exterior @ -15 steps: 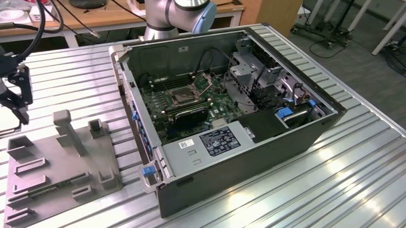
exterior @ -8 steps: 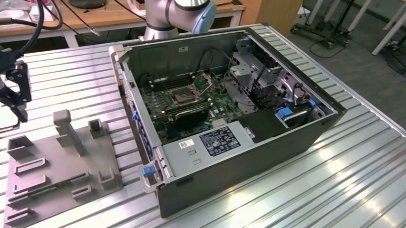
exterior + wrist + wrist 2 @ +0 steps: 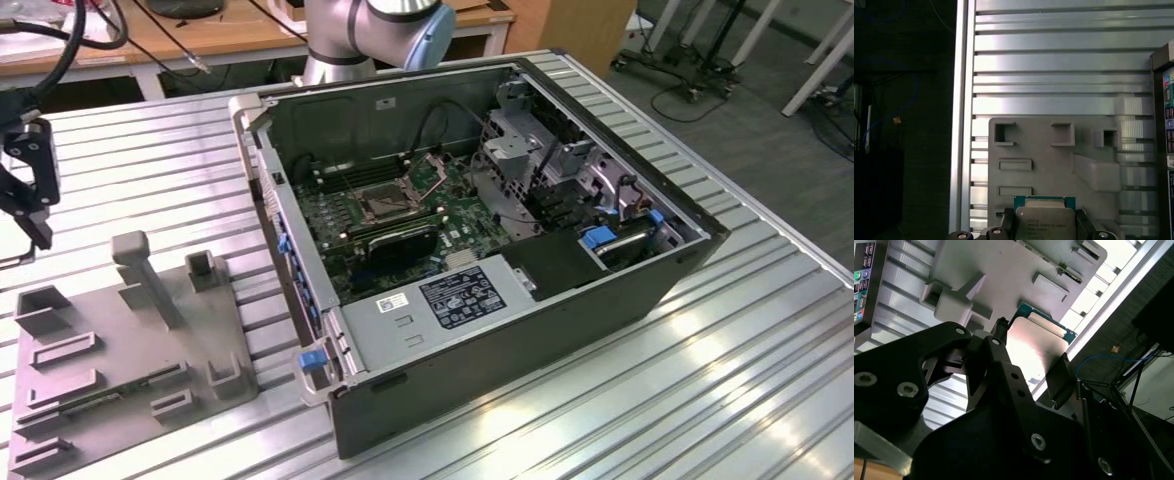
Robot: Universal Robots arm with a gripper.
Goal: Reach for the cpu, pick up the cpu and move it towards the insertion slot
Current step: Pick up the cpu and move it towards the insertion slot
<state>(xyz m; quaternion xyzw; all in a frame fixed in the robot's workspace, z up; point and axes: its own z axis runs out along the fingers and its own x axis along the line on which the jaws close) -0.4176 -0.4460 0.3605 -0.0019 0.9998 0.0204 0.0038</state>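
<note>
Open computer case [image 3: 534,300] on ribbed metal table [image 3: 747,380], motherboard [image 3: 387,215] exposed. Grey plastic tray [image 3: 127,335] just beside it at the exterior view's left, carrying a narrow green circuit strip [image 3: 114,392]. Wooden desk [image 3: 200,40] at far side.

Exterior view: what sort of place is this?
Probably a robotics lab: an open computer case on a slotted aluminium table, a robot arm behind it, the gripper holding the cpu, a wooden desk beyond.
</note>
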